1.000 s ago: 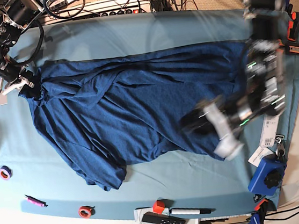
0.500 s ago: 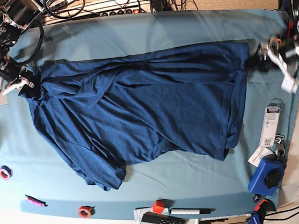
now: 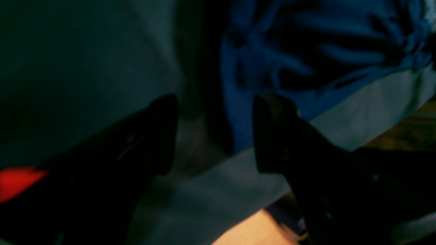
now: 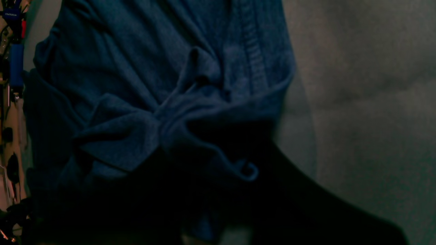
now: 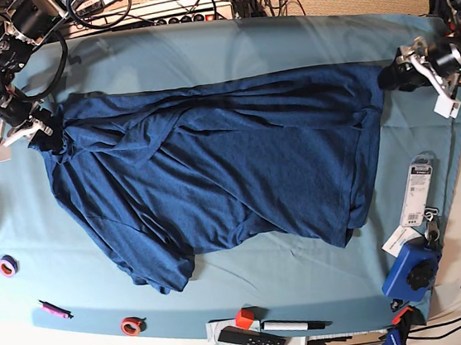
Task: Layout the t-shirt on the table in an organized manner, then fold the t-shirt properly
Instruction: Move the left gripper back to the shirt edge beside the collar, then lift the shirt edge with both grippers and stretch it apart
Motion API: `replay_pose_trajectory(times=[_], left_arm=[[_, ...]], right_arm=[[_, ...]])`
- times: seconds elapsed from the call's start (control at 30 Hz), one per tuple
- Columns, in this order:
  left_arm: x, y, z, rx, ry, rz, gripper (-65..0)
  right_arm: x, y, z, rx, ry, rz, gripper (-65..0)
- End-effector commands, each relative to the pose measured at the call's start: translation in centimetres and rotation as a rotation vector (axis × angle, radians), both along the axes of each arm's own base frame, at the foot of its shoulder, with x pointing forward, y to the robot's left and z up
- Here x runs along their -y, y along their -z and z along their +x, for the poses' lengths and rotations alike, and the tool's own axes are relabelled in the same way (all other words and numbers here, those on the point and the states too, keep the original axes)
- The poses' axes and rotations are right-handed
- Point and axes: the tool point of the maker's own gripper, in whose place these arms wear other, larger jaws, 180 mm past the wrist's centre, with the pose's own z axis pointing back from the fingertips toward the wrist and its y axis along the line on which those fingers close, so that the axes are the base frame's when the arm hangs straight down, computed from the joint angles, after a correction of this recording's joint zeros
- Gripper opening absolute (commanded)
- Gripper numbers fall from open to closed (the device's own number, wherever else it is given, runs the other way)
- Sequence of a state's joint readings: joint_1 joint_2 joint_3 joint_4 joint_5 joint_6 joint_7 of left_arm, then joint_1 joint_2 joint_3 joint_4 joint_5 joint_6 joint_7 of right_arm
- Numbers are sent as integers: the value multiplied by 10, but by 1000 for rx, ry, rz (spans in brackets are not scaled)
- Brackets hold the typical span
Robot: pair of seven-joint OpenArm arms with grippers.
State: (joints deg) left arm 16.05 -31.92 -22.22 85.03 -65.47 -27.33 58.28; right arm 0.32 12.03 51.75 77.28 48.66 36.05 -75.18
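Shirt (image 5: pixel 214 174) still rumpled on counter (image 5: pixel 200 51). Your left hand (image 5: pixel 390 77) has swung from the lower hem to the far corner, open, empty; right hand (image 5: pixel 42 127) stays pinching the collar end.

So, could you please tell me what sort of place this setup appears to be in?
Probably a robotics lab workbench: a table draped in teal cloth, tangled cables and a power strip behind it, and tape rolls beside the t-shirt.

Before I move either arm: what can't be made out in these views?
- Right claw: right wrist view dark; bunched t-shirt hides its tips.
- Left claw: left wrist view blurred.
- T-shirt neckline and sleeves: lost in folds, base view.
- Tag print: too small.
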Motion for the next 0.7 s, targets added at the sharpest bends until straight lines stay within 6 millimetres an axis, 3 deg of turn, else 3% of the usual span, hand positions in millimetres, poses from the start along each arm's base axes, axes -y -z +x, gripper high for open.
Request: replay_pose_trajectory(times=[0.0, 0.2, 0.5, 0.67], left_arm=[[-3, 7, -7, -44, 10, 22, -300], [17, 15, -11, -55, 0, -34, -300], [21, 15, -18, -85, 27, -54, -301], [20, 15, -18, -86, 27, -53, -434]], right_arm=[[8, -8, 2, 10, -6, -34, -650], [8, -8, 2, 9, -6, -34, -650], [8, -8, 2, 10, -6, -34, -650], [8, -8, 2, 10, -6, -34, -650]])
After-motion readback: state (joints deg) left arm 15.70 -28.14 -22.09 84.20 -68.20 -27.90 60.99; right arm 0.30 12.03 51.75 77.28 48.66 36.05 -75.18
